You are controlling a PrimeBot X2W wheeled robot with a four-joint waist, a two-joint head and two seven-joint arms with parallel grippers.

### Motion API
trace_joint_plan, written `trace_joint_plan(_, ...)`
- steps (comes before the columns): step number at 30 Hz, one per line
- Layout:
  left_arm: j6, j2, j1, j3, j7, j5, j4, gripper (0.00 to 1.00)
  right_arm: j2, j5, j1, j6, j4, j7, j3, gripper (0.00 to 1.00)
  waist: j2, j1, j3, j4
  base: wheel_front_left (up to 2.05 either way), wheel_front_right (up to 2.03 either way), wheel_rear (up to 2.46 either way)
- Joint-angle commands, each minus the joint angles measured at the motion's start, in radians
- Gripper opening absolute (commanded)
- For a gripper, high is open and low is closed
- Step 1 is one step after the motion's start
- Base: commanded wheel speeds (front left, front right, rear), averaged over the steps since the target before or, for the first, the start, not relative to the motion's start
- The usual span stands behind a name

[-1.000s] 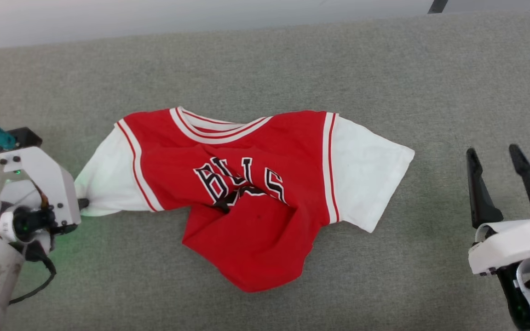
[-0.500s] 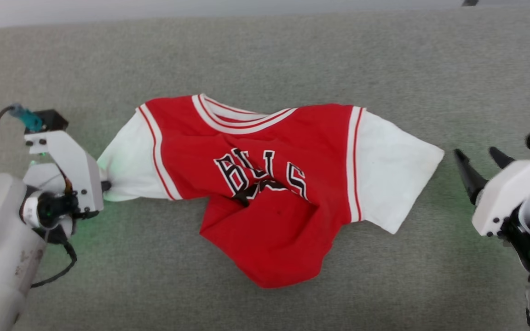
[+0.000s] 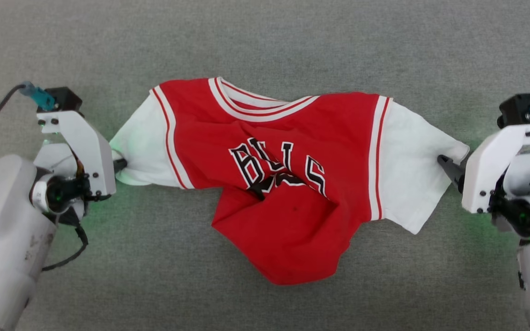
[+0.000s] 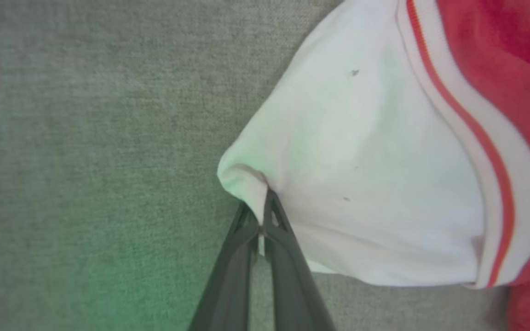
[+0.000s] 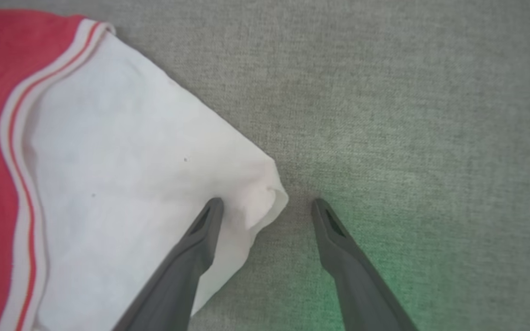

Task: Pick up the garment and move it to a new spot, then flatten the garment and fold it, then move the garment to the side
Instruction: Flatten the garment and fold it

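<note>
Garment (image 3: 292,216) lies rumpled on grey cloth surface (image 3: 265,41), lettering up. I see L gripper (image 4: 261,216) fingers clenched on its L-side sleeve tip; R gripper (image 5: 267,206) fingers spread, straddling R-side sleeve corner.

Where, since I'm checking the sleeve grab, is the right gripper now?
In the head view the right gripper is at the right side, open, straddling a white sleeve corner of the garment.

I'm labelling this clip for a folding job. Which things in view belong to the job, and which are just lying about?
Part of the job:
garment (red jersey, white sleeves)
left end effector, shut on one sleeve
right end effector, open at the other sleeve's corner

Just lying about:
grey fabric surface beneath, support only
</note>
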Motion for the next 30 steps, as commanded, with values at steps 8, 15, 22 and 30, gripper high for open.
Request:
trace_joint_plan(8,-0.016,-0.053,0.016,-0.027,-0.003,-0.005,0.048,0.0,0.008,0.02,-0.063,0.0,0.093,0.121,0.029,0.0,0.0,0.0,-0.007,0.0,0.0,0.0,0.0)
trace_joint_plan(15,-0.032,-0.052,-0.036,-0.026,-0.014,0.003,0.064,0.0,-0.008,0.044,-0.171,0.0,0.125,0.111,0.022,0.0,0.0,0.0,-0.047,0.003,0.0,0.0,0.0)
trace_joint_plan(22,-0.05,-0.044,-0.126,-0.023,-0.035,0.027,0.067,0.0,-0.02,0.068,-0.286,0.0,0.148,-0.002,0.032,0.0,0.0,0.0,-0.115,0.012,0.0,0.0,0.0)
trace_joint_plan(30,-0.063,-0.057,-0.234,-0.031,-0.062,0.054,0.08,0.0,-0.045,0.073,-0.411,0.0,0.22,-0.138,0.094,0.0,0.0,0.0,-0.214,0.032,0.0,0.0,0.0)
